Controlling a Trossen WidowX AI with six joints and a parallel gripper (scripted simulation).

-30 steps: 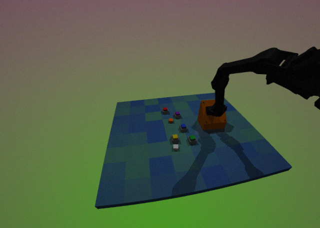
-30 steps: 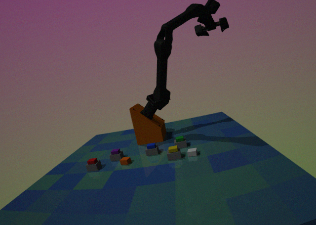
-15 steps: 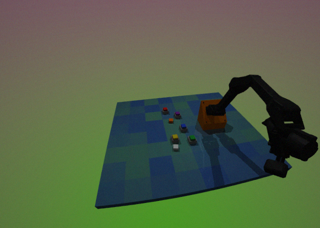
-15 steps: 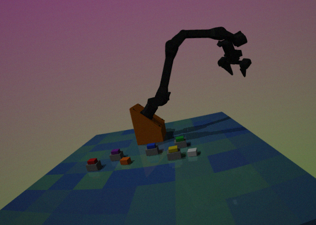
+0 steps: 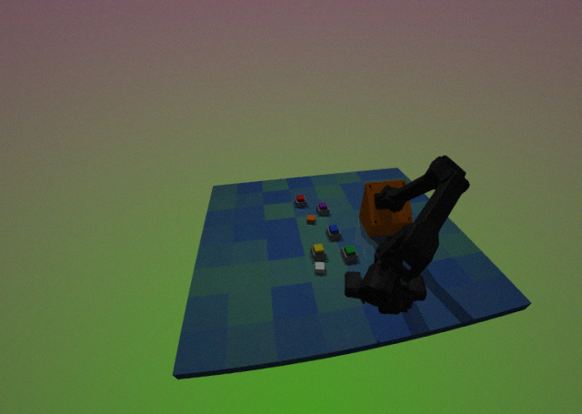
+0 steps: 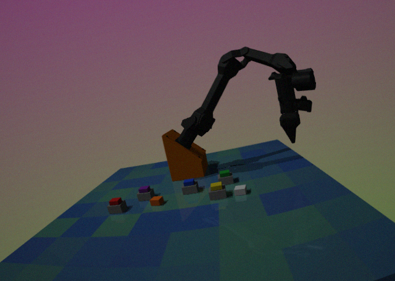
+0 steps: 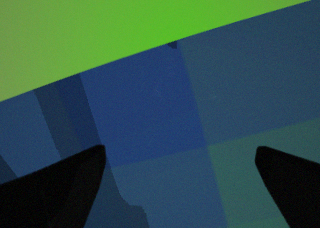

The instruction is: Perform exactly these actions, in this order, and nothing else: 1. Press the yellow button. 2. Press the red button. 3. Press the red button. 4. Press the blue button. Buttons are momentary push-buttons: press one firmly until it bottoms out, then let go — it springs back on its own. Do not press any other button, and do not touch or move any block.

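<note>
The yellow button (image 6: pixel 215 186) sits on its grey base near the middle of the checkered blue-green board (image 6: pixel 197 249), with the white block (image 6: pixel 240 189) just beside it on one side and the blue button (image 6: pixel 189 181) near it on the other. The green button (image 6: pixel 224 173) stands just behind the yellow one in the exterior view, closer to the orange pedestal (image 6: pixel 183 158) that carries the arm. Further along the row, the purple button (image 6: pixel 144 189) and the orange block (image 6: pixel 156 200) lie close together, and the red button (image 6: pixel 115 201) stands at the far end, well apart from the yellow one. The gripper (image 6: pixel 291 134) hangs in the air pointing downward, well above the board and well away from every button, out toward the board's edge. Its fingers stand wide apart with nothing between them; the wrist view shows only board squares and the board's edge against the green backdrop in the gap.
</note>
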